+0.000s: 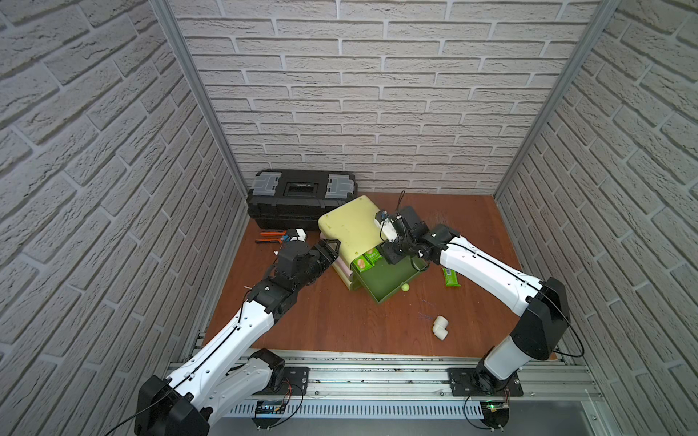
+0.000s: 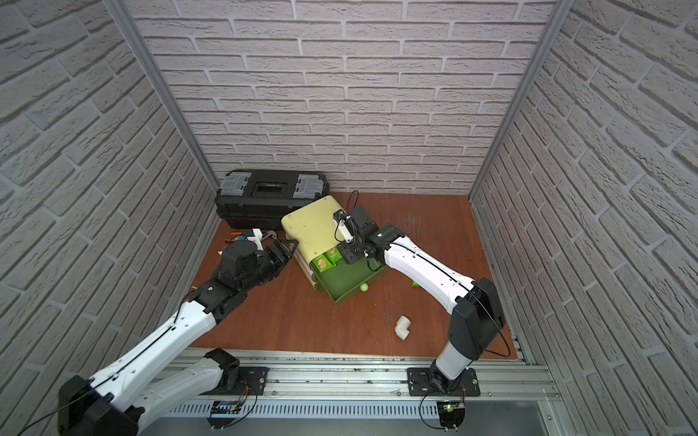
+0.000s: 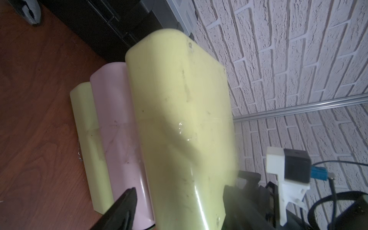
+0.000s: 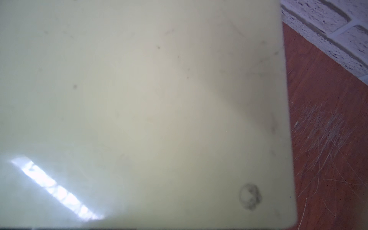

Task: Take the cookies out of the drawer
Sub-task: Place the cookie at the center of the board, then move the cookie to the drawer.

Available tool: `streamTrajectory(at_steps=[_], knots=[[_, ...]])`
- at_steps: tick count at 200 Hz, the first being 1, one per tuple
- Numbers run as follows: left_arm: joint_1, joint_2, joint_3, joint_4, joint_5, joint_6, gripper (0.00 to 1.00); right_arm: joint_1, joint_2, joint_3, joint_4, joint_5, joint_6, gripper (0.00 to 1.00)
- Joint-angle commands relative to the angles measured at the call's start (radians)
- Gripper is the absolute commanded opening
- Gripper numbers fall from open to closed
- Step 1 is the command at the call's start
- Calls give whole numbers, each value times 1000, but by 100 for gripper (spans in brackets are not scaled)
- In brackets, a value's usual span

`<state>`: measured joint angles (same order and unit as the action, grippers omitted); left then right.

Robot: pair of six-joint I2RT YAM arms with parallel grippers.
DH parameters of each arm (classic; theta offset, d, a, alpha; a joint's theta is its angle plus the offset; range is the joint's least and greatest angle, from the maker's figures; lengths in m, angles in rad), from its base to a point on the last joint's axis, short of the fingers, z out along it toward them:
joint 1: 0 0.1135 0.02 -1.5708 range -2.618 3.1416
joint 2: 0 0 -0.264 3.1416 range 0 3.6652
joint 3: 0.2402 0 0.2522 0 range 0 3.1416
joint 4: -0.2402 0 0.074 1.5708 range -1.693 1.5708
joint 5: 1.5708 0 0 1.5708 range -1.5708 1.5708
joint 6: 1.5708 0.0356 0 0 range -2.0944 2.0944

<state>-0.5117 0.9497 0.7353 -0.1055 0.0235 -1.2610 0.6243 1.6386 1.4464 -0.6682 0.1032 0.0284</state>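
Top views show the right gripper in the open drawer beside two green cookies at its back; its jaws are hidden, so their state cannot be told. The left gripper, spread, rests against the cabinet. The next move likely calls for pinching one cookie and lifting it clear.

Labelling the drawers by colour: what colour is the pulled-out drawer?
The drawer is dark green, clearest in a top view.

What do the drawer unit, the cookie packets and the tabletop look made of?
Drawer unit: apparently moulded plastic, smooth and semi-glossy, with rounded edges and a bright glare streak in the right wrist view. Cookie packets: probably thin printed film; the green wrappers look slightly shiny, but they are small. Tabletop: reddish wood grain, solid wood or laminate unclear; pale scratches mark it.
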Motion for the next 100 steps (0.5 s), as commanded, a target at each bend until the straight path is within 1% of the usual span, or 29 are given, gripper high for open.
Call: streamTrajectory(at_steps=[1,45,100], knots=[[-4,-21,-11,20,-15,0,74,-10,-4,-13,68,-1,-17,61],[-4,-33,-11,8,-22,0,73,-13,14,-26,87,2,-12,59],[-5,-39,-13,4,-21,0,73,-12,15,-62,86,-18,5,55]])
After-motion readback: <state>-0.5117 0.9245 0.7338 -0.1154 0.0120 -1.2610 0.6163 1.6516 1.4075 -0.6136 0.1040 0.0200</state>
